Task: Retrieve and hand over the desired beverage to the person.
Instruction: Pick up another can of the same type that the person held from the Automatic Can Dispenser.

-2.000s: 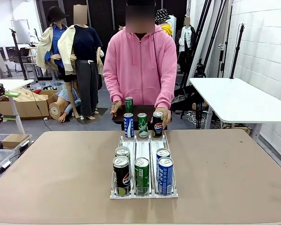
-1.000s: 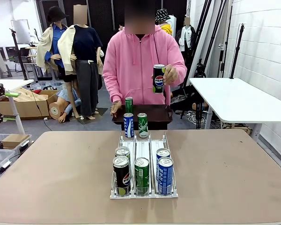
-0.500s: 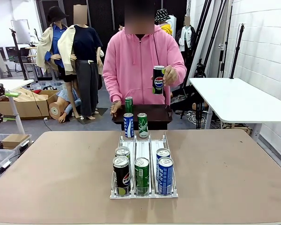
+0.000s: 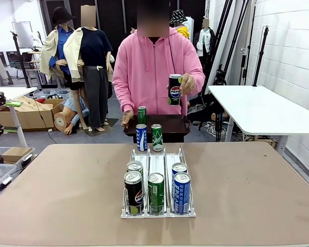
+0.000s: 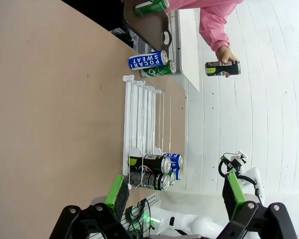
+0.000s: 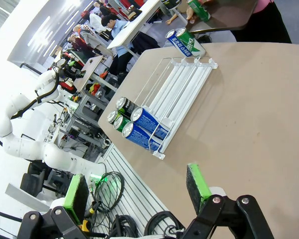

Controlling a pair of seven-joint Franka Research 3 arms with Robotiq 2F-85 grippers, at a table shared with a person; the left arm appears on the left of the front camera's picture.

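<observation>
Person [image 4: 153,72] in a bright pink hoodie holds a black Pepsi can [image 4: 174,89] at chest height, their hand [image 4: 187,83] hiding its edge. Left end effector [image 5: 175,191] and right end effector [image 6: 136,186] both gape wide, empty.

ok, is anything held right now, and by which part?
The left gripper and right gripper are open, empty. The person's hand holds the Pepsi can by its side, upright.

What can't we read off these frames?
- Front view: label of the rear left can in the clear rack, hidden by the black Pepsi can before it.
- Left wrist view: green can on the dark tray, cut by the top edge.
- Front view: the tray's support, behind the tan table.
</observation>
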